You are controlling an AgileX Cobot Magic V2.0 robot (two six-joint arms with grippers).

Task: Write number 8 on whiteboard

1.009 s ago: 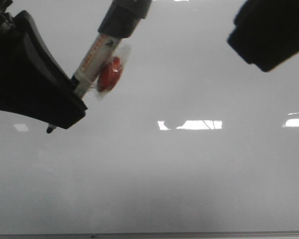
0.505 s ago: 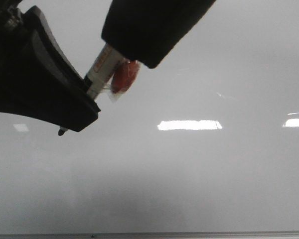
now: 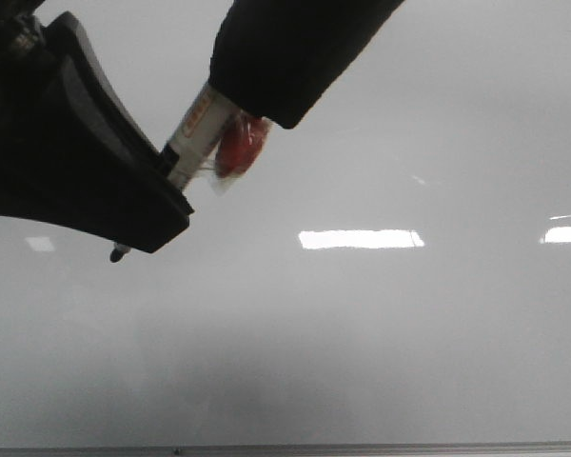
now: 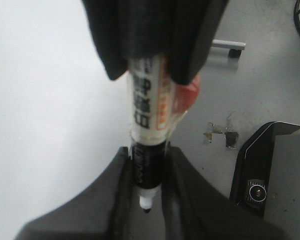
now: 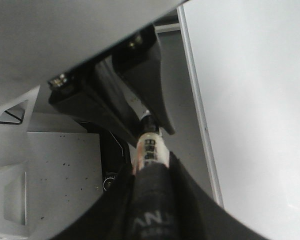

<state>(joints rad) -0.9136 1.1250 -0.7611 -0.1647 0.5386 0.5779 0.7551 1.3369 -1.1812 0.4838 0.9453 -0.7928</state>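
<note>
Black printed characters are running down the white barrel of a marker beside an orange stripe, but they are too blurred to read. On its black lower section, pale capital letters are showing, possibly beginning "COU". Nothing is showing on the whiteboard.

I'm looking down on the whiteboard, a glossy pale grey sheet filling my front view, with a thin dark edge along the bottom. Bright rectangular light reflections sit across its middle. I can make out no ink line anywhere on its surface.
</note>
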